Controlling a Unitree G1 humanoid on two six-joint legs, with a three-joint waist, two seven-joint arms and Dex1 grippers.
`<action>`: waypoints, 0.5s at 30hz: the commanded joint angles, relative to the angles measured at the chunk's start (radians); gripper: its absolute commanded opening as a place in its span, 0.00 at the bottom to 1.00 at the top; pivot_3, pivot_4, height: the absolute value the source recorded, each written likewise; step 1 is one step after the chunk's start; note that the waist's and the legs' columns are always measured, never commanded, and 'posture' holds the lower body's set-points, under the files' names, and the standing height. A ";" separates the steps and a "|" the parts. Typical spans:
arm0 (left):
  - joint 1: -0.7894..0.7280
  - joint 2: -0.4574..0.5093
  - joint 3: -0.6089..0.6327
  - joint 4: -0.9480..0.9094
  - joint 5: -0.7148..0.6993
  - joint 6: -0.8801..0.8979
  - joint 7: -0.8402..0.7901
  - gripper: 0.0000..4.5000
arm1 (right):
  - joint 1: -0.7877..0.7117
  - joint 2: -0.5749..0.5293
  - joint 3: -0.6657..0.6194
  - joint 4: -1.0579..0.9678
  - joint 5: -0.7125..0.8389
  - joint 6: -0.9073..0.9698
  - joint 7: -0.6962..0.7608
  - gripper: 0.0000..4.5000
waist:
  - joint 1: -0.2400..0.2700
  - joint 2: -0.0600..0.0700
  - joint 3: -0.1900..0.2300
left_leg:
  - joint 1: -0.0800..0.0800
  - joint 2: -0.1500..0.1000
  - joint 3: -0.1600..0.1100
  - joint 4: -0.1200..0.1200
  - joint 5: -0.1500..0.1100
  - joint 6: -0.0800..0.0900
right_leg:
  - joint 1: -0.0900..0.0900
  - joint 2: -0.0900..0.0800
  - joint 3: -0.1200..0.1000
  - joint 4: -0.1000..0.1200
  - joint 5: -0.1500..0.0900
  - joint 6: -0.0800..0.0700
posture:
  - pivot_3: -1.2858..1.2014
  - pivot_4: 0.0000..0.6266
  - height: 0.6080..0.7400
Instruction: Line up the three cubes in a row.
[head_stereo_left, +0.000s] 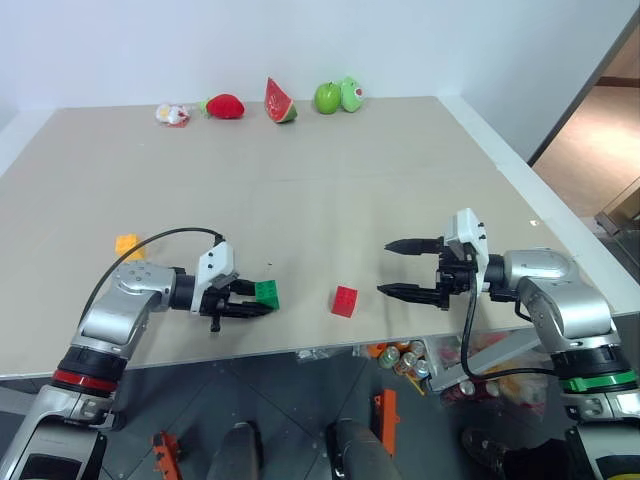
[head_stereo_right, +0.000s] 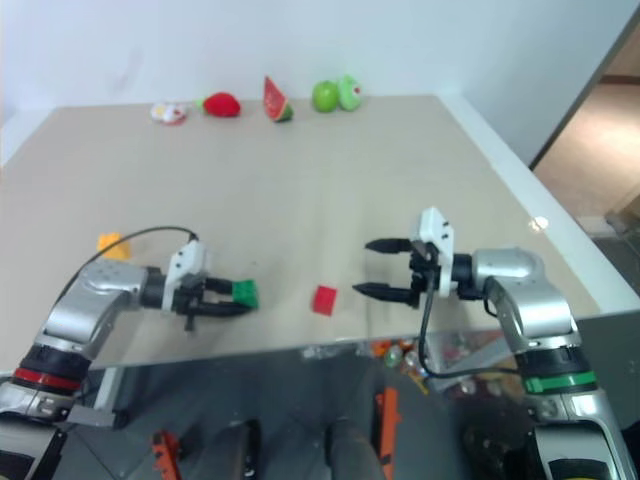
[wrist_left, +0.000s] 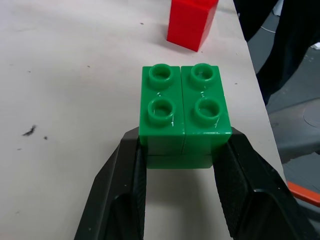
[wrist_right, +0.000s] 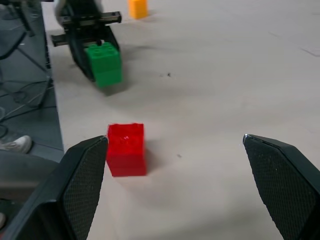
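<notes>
Clamped in the left gripper (head_stereo_left: 262, 304), green cube (head_stereo_left: 266, 293) best set squarely beside red cube (head_stereo_left: 344, 300), right gripper (head_stereo_left: 401, 268) spread wide.

Both arms are showing rounded silver-grey metal shells, jointed in segments. The left arm (head_stereo_left: 125, 300) is carrying a red ring low on its forearm, above a black band; the right arm (head_stereo_left: 565, 310) is wearing a green ring in the same place. A thin black cable is arching over the left arm toward a white block at the wrist, and another black cable is looping beneath the right arm. The left gripper (head_stereo_left: 262, 307) and the right gripper (head_stereo_left: 392, 268) are each showing two black tapered fingers (wrist_right: 82, 187) whose inner faces are covered in a fine cross-hatched texture.
</notes>
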 joint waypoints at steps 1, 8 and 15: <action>-0.045 -0.014 -0.017 0.043 0.018 -0.045 -0.012 0.29 | -0.003 -0.012 -0.052 -0.019 0.016 -0.004 -0.016 1.00 | 0.000 0.000 0.000 | 0.000 0.000 0.000 0.000 0.000 0.000 | 0.000 0.000 0.000 0.000 0.000 0.000 | 0.52 0.24 1.00; -0.117 -0.066 -0.051 0.146 0.043 -0.089 -0.026 0.29 | 0.018 -0.006 -0.063 -0.057 0.020 0.013 -0.049 1.00 | 0.000 0.000 0.000 | -0.001 0.000 0.000 0.000 0.000 0.000 | 0.000 0.000 0.000 0.000 0.000 0.000 | 0.52 0.24 1.00; -0.126 -0.087 -0.076 0.126 0.042 -0.089 -0.053 0.29 | 0.032 -0.005 -0.067 -0.085 0.028 0.026 -0.077 1.00 | 0.000 0.000 0.000 | -0.001 0.000 0.000 0.000 0.000 0.000 | 0.000 0.000 0.000 0.000 0.000 0.000 | 0.52 0.24 1.00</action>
